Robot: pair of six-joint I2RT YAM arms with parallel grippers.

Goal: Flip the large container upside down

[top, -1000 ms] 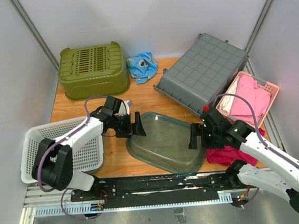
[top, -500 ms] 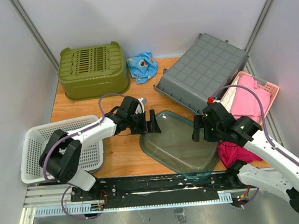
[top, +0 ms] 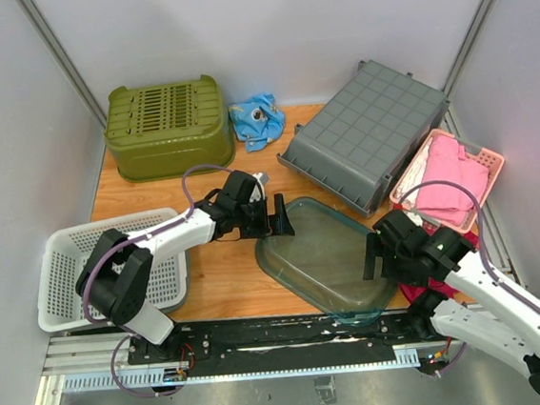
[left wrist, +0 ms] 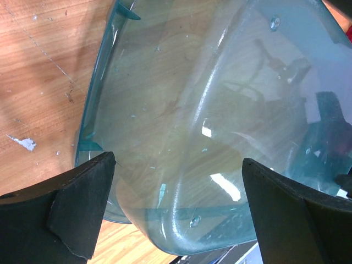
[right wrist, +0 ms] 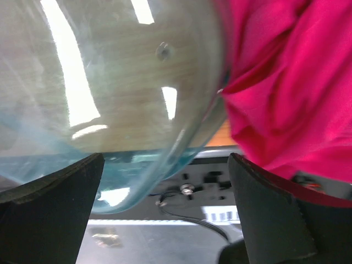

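The large clear teal container [top: 325,257] lies on the wooden table between the arms, its near corner over the table's front edge. In the left wrist view its rounded body [left wrist: 209,110] fills the frame, its rim to the left. My left gripper [top: 280,216] is open at its far-left end, and the jaws [left wrist: 177,160] stand wide apart on either side of that end. My right gripper [top: 375,256] is open at the container's right edge. In the right wrist view [right wrist: 166,159] the jaws span the container's curved corner [right wrist: 110,99] without closing on it.
A green basket [top: 165,126] stands upside down at the back left, with a blue cloth [top: 257,119] beside it. A grey crate [top: 364,131] leans at the back right, and a pink basket of cloth [top: 449,176] is on the right. A white basket [top: 113,265] is at the left. A magenta cloth [right wrist: 286,88] lies by my right gripper.
The container has slid to the right and toward the front edge. My left gripper followed it rightward. My right gripper moved back toward the near right.
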